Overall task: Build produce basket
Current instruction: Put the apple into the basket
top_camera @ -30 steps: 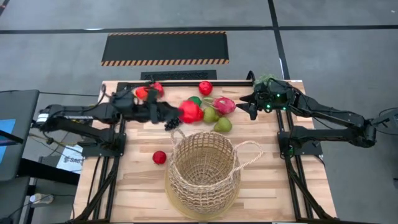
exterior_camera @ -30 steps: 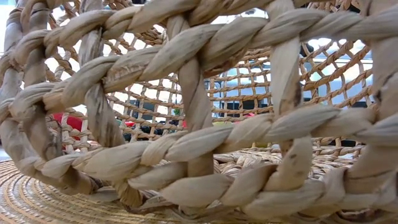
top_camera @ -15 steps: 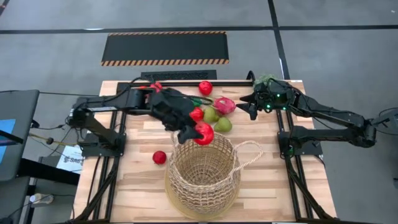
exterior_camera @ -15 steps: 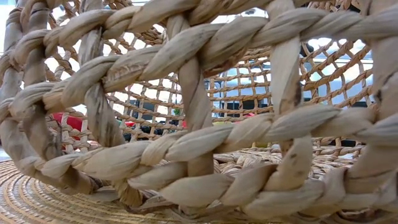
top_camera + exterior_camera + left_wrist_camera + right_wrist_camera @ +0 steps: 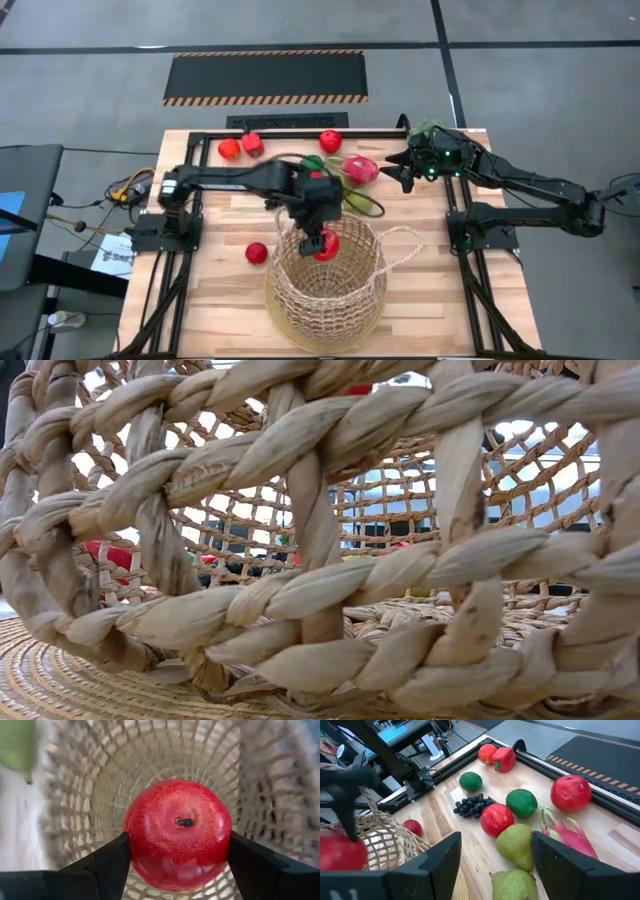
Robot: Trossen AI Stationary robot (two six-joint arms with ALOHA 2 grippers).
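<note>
Jaws of the left gripper (image 5: 176, 865) clamp a red apple (image 5: 177, 834) at its widest flanks, hanging over the basket (image 5: 325, 275) mouth. Smooth, hard, probably light and slippery. Right gripper (image 5: 492, 857) waits half-open, empty, near the produce (image 5: 496, 818) on the table (image 5: 215, 275).

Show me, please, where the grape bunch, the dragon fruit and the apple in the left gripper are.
grape bunch (image 5: 472, 805), right wrist view, middle of the dark cluster.
dragon fruit (image 5: 570, 841), right wrist view, on its pink body.
apple (image 5: 177, 834), left wrist view, middle of its red skin, near the stem end.
</note>
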